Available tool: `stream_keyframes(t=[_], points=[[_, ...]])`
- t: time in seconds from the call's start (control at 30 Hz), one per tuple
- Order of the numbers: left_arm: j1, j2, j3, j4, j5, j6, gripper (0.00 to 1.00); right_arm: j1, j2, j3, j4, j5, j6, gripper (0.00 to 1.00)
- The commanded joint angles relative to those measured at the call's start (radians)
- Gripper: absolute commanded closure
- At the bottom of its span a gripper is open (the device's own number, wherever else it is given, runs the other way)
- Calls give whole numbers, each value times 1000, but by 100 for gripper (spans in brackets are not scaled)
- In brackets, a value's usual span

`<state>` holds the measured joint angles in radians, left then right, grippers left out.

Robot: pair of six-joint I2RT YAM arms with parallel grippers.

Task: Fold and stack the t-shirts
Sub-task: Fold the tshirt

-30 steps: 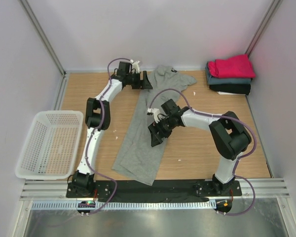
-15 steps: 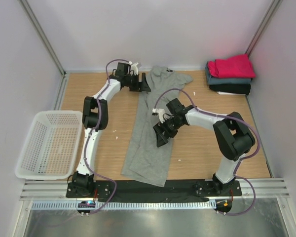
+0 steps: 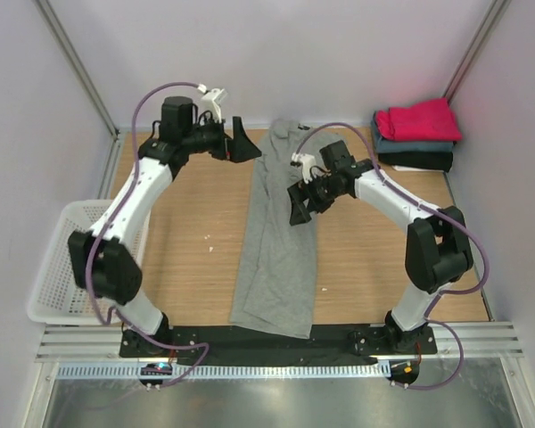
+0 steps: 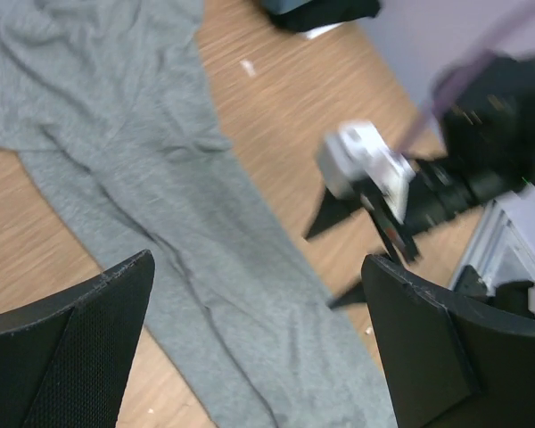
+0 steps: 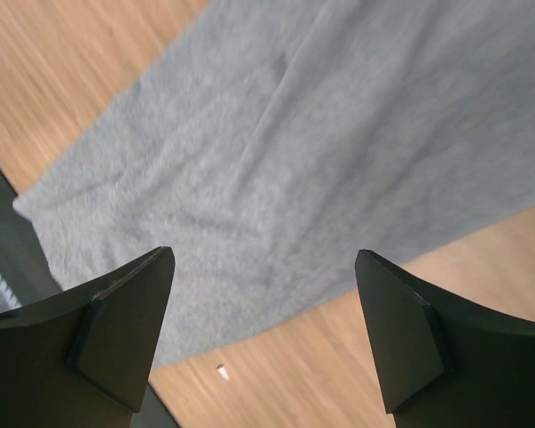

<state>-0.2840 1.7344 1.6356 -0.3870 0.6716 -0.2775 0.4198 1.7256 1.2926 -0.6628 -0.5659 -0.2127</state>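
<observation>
**Both your grippers are released; the grey t-shirt lies flat in a long strip.**

Your grey t-shirt (image 3: 279,245) runs down the middle of the bench (image 3: 196,259), one end at the far edge and the other close to the near edge. Your left gripper (image 3: 243,143) hangs just left of the shirt's far end, jaws spread wide with nothing between them. Your right gripper (image 3: 300,205) hangs over the shirt's right edge in its far half, jaws also wide apart and gripping nothing. In the far right corner sits a folded stack with the red t-shirt (image 3: 419,119) on top, the blue t-shirt (image 3: 408,143) under it and the black t-shirt (image 3: 419,160) at the bottom. A white basket (image 3: 52,272) sits at the left edge.
</observation>
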Motion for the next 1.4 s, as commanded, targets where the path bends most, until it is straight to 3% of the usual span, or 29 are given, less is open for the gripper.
stream_keyframes(t=[0.0, 0.23, 0.57, 1.0, 1.2, 1.37], points=[[-36, -122, -205, -41, 37, 6, 0, -47, -21, 115, 53, 20, 18, 11], [-162, -332, -515, -47, -1, 61, 1, -131, 230, 336, 203, -28, 185, 11], [-265, -334, -557, -49, -21, 80, 0, -157, 525, 620, 230, -20, 194, 11], [-510, -87, -550, -47, -55, 126, 0, -203, 644, 709, 255, -31, 233, 11], [-555, 49, -511, -46, -44, 120, 0, -214, 673, 720, 253, -12, 236, 11], [-590, 129, -491, -59, -35, 116, 0, -214, 771, 835, 197, 29, 236, 10]])
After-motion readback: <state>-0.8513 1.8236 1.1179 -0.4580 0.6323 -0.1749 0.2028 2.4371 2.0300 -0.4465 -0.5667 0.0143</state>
